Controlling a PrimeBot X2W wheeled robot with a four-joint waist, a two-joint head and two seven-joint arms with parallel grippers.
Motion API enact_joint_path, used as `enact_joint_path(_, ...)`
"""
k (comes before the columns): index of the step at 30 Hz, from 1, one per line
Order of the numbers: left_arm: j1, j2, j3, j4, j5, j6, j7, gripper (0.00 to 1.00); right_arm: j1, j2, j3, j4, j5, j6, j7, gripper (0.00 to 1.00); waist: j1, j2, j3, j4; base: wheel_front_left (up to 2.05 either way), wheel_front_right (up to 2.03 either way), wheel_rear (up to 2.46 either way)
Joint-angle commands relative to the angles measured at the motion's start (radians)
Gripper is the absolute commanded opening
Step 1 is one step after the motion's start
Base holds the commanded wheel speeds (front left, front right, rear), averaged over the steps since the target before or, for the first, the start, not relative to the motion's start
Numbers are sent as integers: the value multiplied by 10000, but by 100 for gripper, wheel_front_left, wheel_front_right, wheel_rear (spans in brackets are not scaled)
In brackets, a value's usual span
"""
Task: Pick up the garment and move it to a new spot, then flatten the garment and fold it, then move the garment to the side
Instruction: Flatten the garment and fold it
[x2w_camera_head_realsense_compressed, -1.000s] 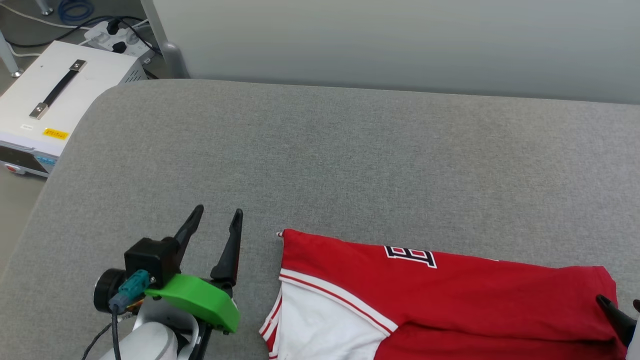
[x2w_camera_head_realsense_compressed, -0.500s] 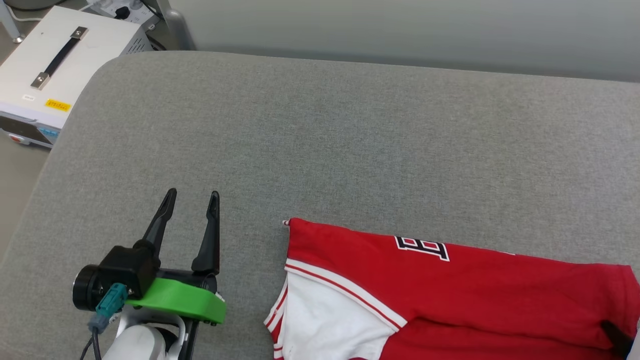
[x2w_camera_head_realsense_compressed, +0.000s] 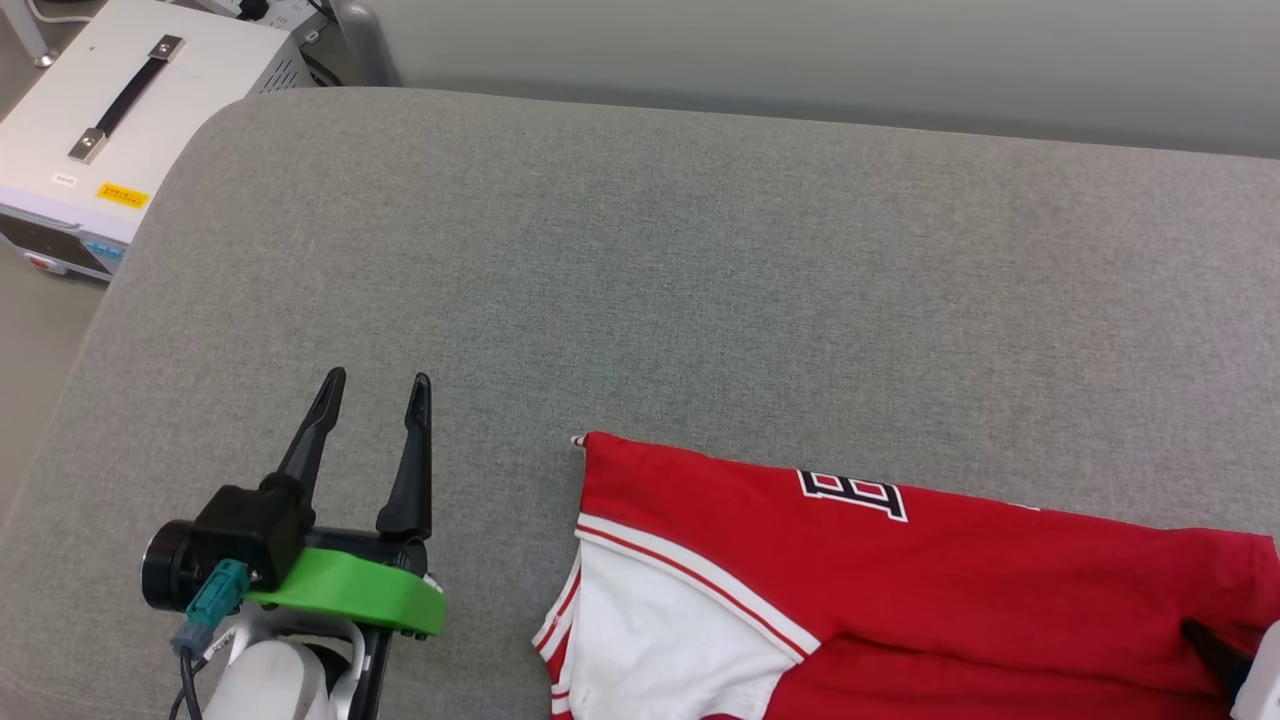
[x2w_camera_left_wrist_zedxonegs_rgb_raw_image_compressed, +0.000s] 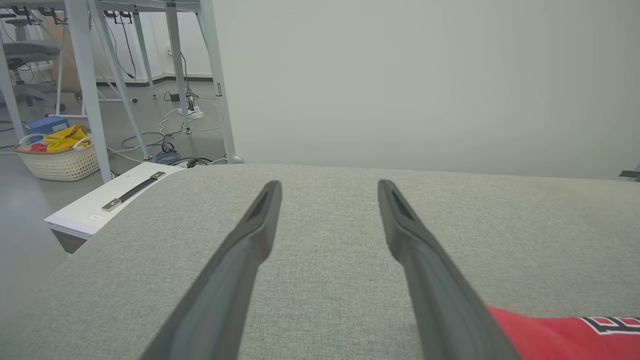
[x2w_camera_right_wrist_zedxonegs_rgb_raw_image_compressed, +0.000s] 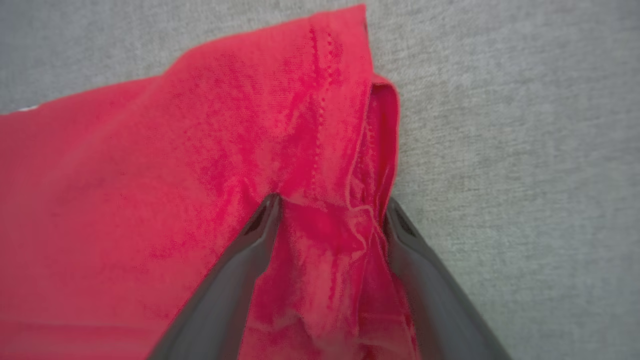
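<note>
Head view first: where's the garment (x2w_camera_head_realsense_compressed: 950, 580)? (A)

Lower right of the grey cushion (x2w_camera_head_realsense_compressed: 700, 280), lying mostly flat. Red body, white sleeve (x2w_camera_head_realsense_compressed: 660, 640) with red-white striped trim at its left end. The bottom edge of the view cuts it off. (B)

Against the grippers? (A)

The left gripper (x2w_camera_head_realsense_compressed: 378, 376) is beside the garment's left edge, near but apart, over bare cushion. Its fingers are spread with nothing between them. Left wrist view agrees: the same gripper (x2w_camera_left_wrist_zedxonegs_rgb_raw_image_compressed: 329, 184) spread over grey fabric, red cloth (x2w_camera_left_wrist_zedxonegs_rgb_raw_image_compressed: 550, 335) at the lower right past the right-hand finger. The right gripper (x2w_camera_right_wrist_zedxonegs_rgb_raw_image_compressed: 333, 200) is at the other end. In the right wrist view its fingers are spread either side of a bunched fold at the red hem (x2w_camera_right_wrist_zedxonegs_rgb_raw_image_compressed: 370, 150), not clamped. In the head view one of its fingers (x2w_camera_head_realsense_compressed: 1212, 648) lies over the red at far lower right. (B)

Any text? (A)

Part of a black, white-edged block letter (x2w_camera_head_realsense_compressed: 852, 495) near the garment's far edge; it looks like a "B", the rest folded under. A piece of lettering (x2w_camera_left_wrist_zedxonegs_rgb_raw_image_compressed: 612, 325) also shows in the left wrist view. Off the cushion, upper left, there is a white box (x2w_camera_head_realsense_compressed: 200, 100) with a black handle (x2w_camera_head_realsense_compressed: 125, 100) and a yellow label (x2w_camera_head_realsense_compressed: 123, 193), too small to read. (B)
</note>
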Motion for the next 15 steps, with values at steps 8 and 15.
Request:
enact_joint_path(8, 267, -430, 417, 294, 402, -457, -58, 100, 115, 367, 903, 406, 555, 98, -82, 0, 0, 0, -276, -166, 0, 0, 0)
enact_joint_path(15, 392, -698, 619, 465, 617, -716, -58, 100, -59, -81, 347, 569, 176, 98, -962, 0, 0, 0, -577, -298, 0, 0, 0)
